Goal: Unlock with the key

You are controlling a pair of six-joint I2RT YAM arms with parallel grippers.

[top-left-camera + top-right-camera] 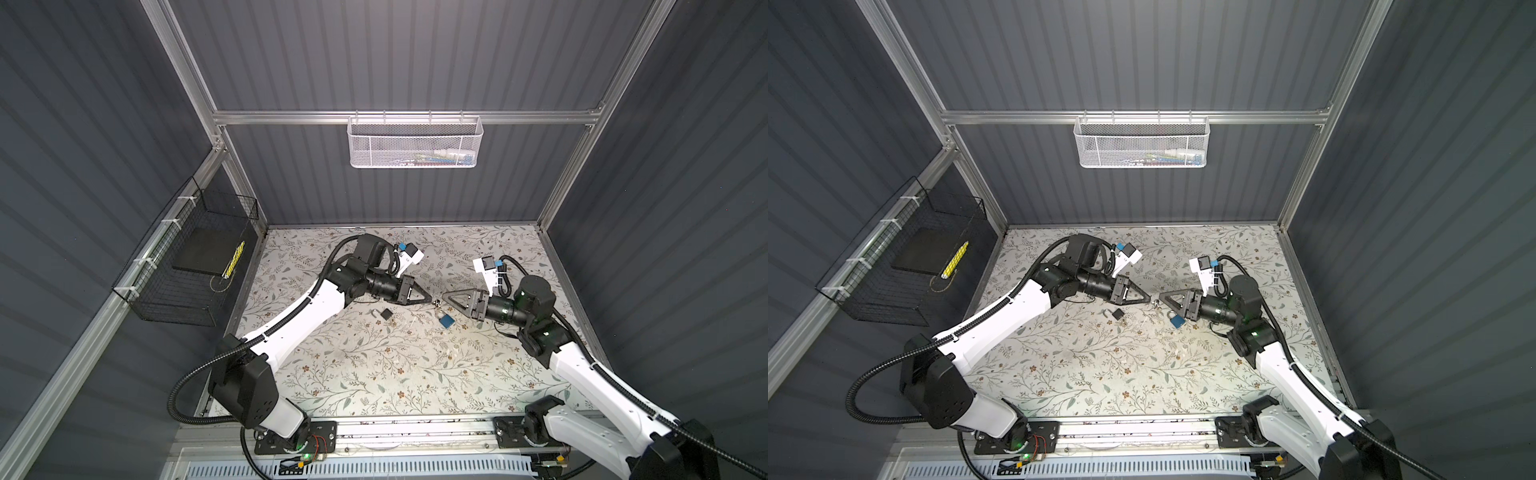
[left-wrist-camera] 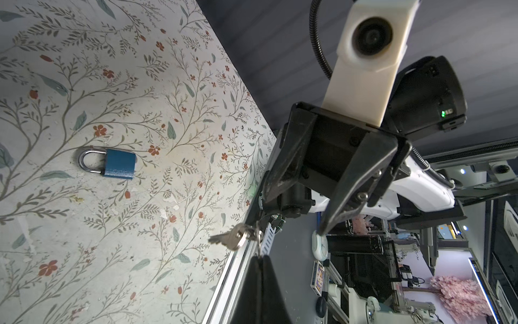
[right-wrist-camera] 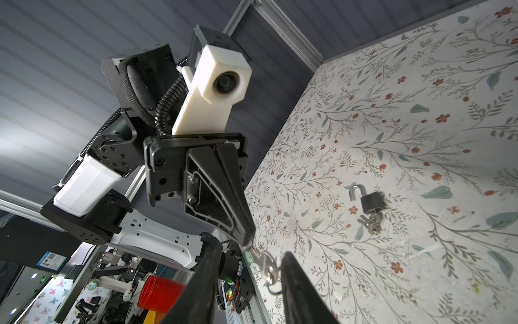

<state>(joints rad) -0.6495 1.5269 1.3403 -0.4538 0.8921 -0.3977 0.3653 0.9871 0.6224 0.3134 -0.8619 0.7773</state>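
My left gripper [image 2: 259,261]: shut on the keys [image 2: 234,238], raised near the blue padlock [image 2: 119,167].
My right gripper [image 1: 445,297]: half open, jaws either side of the keys, gripping nothing.
Blue padlock: lying flat, shackle closed.
Handover: I'd clamp one key's head squarely before my left releases.

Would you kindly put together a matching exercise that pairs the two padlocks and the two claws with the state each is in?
Things:
1. blue padlock
2. black padlock
3. left claw
4. right claw

States:
A. shackle swung open
B. jaws spread apart
C. shackle closed
D. shut on the key bunch

Pairs: 1-C, 2-A, 3-D, 4-B
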